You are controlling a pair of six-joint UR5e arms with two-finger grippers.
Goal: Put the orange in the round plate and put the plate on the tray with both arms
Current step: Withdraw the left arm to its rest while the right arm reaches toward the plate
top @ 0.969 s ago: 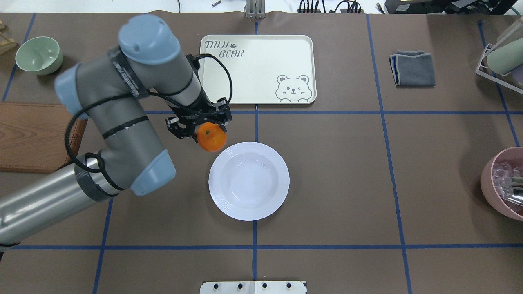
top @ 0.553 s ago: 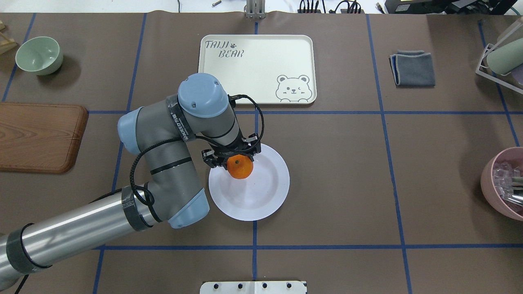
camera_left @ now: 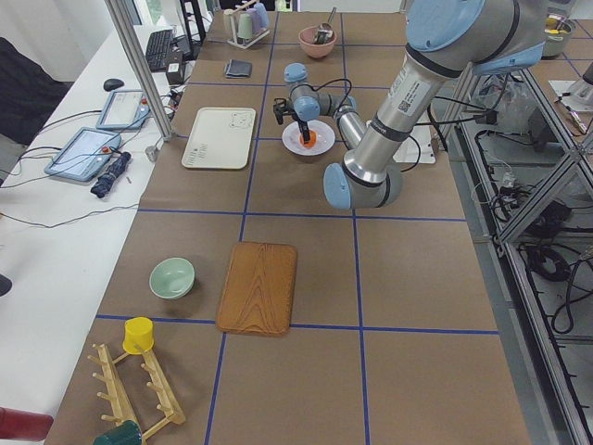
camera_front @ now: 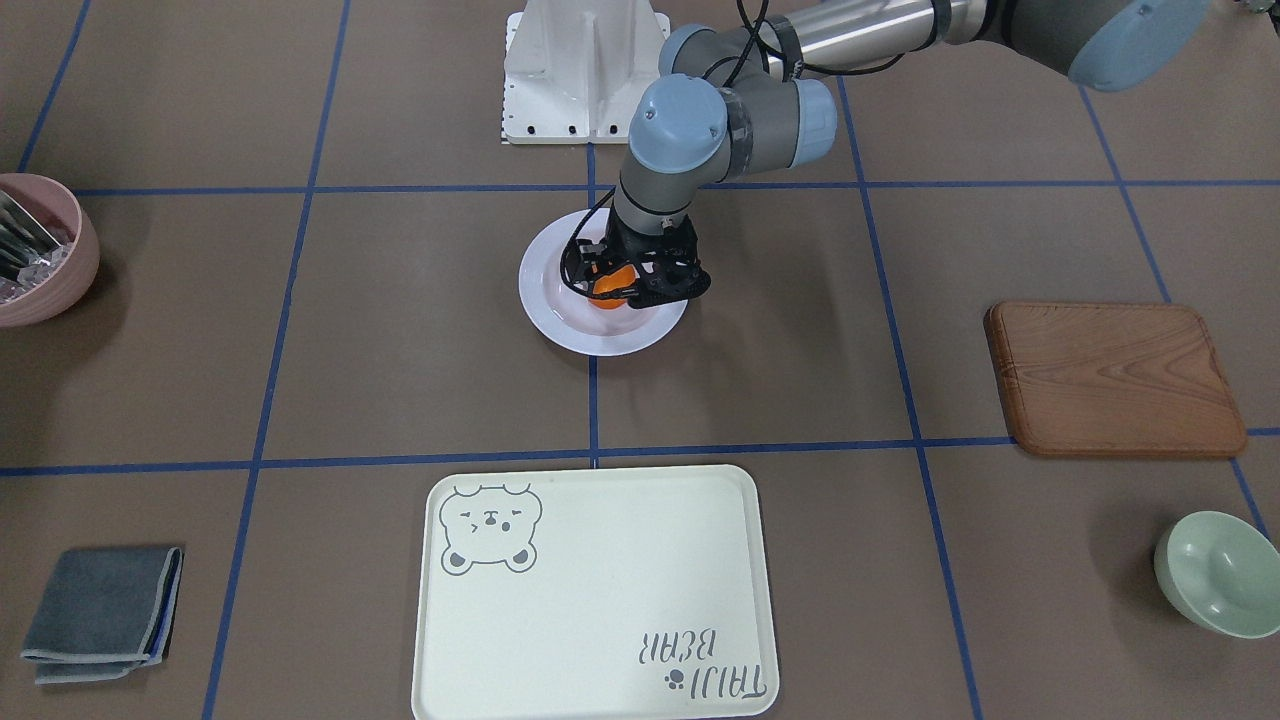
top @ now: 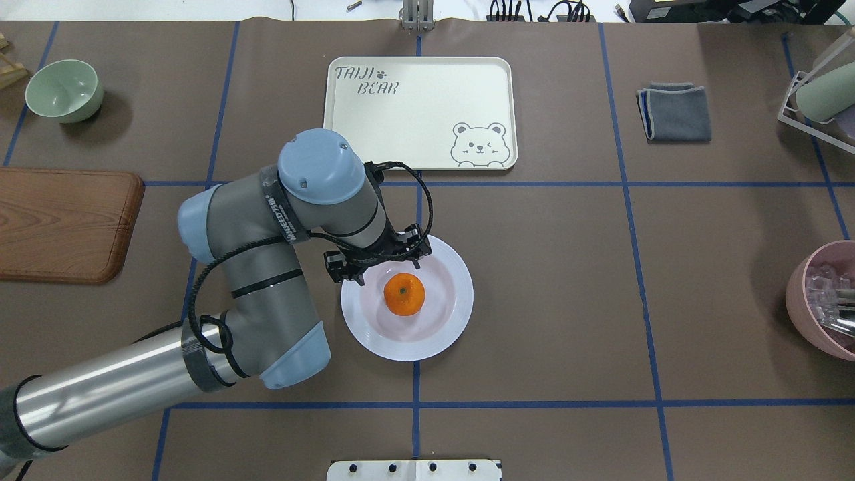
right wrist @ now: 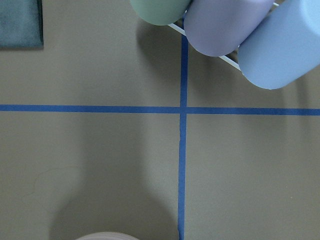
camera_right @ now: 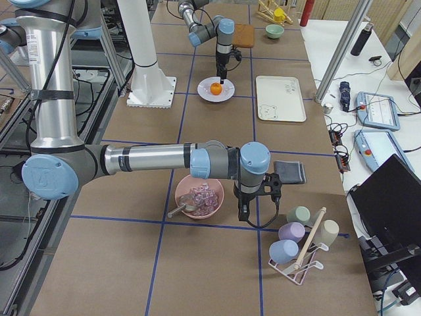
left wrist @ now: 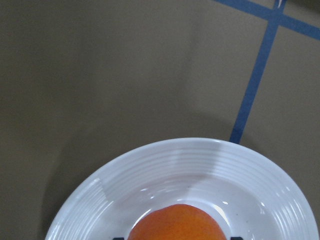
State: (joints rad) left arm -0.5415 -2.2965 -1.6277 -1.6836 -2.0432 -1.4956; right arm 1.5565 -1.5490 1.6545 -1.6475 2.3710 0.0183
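The orange (top: pixel 404 294) lies in the sunken centre of the white round plate (top: pixel 449 321), mid-table. My left gripper (top: pixel 378 259) hangs just above the plate's far-left part, open, its fingers spread wider than the orange and not gripping it. In the front-facing view the orange (camera_front: pixel 611 287) shows between those fingers over the plate (camera_front: pixel 560 322). The left wrist view shows the orange (left wrist: pixel 175 222) low in the plate (left wrist: pixel 200 155). The cream tray (top: pixel 427 100) lies bare beyond the plate. My right gripper (camera_right: pixel 253 205) hovers far right by the pink bowl; it is open.
A wooden board (top: pixel 63 224) and a green bowl (top: pixel 63 90) are at the left. A folded grey cloth (top: pixel 674 112), a pink bowl (top: pixel 825 300) of clear pieces and a mug rack (top: pixel 818 100) stand at the right.
My left arm carried the orange from beside the plate's far-left rim to over the plate. The orange now rests in the plate's centre, and the gripper has opened and drawn back a little.
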